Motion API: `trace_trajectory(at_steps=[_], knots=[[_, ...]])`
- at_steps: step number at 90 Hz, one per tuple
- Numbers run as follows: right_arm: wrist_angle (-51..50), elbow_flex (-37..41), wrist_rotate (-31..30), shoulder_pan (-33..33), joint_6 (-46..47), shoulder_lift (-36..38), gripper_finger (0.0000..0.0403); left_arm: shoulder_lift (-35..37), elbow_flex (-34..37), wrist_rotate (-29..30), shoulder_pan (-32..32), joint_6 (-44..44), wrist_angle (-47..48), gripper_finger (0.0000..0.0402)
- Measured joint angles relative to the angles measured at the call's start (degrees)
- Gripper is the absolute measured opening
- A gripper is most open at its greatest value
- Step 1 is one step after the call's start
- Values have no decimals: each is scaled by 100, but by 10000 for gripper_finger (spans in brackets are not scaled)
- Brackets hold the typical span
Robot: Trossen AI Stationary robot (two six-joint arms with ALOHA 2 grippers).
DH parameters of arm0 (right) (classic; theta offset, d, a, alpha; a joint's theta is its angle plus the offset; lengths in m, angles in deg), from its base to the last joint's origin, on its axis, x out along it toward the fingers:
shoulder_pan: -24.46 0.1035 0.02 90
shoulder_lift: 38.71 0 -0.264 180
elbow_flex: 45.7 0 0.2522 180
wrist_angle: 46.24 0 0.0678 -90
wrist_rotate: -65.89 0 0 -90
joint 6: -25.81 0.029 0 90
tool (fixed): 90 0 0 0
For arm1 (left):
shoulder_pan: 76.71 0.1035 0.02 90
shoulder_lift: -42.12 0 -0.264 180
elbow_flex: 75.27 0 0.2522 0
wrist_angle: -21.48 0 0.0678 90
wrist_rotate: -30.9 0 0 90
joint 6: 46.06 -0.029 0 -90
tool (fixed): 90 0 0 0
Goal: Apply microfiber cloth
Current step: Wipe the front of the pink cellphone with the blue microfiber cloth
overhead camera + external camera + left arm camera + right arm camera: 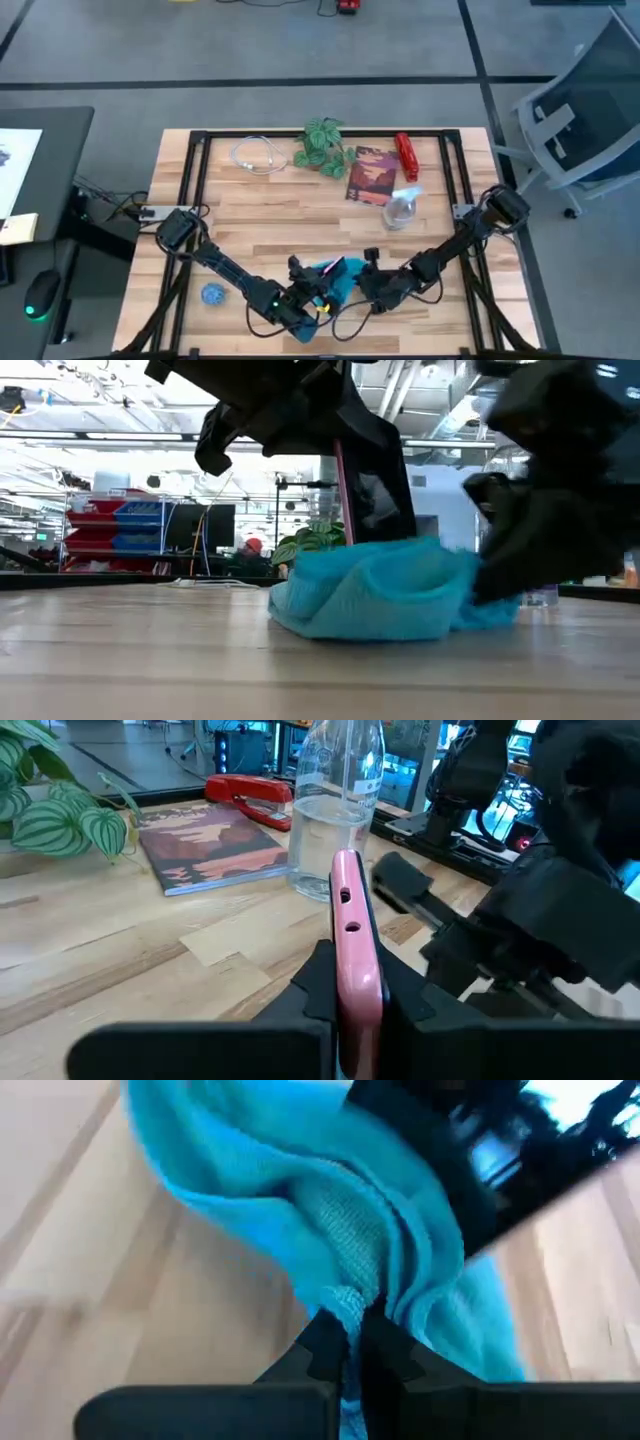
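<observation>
Microfiber cloth [375,598]: lay bunched in a sky-blue heap on the near middle of the table, under and against the phone; in the high view it showed between the two grippers.
Phone [352,935]: a black phone in a pink case, held on edge above the cloth, its dark screen turned toward the right arm.
Left gripper [300,305]: reached in from the left near the front edge, fingers pressed onto the phone's pink case from both sides.
Right gripper [350,1342]: came in from the right, fingers pinched together on a fold of the cloth, close against the phone.
Table [250,215]: pale wood planks with a black frame rail around the work area.
Far side of table: a white cable [256,156], a small leafy plant [322,146], a reddish booklet [371,175], a red stapler [406,156] and a clear bottle [335,805] partly filled, standing beside the booklet.
Near left of table: a small blue patterned ball [213,294], well apart from the cloth.
Room: grey floor, a grey office chair [585,110] to the right of the table, a dark desk with a mouse at the left; in the low view, red and blue shelving [125,525] under bright ceiling lights.
</observation>
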Motion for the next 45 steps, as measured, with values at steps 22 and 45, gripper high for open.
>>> trace_trajectory(at_steps=[22,45], knots=[[-810,9,239,545,161,549,40,0,0,98,-16,224,126,7],[-715,-17,978,570,-117,1173,71,0,2,173,-16,290,128,7]])
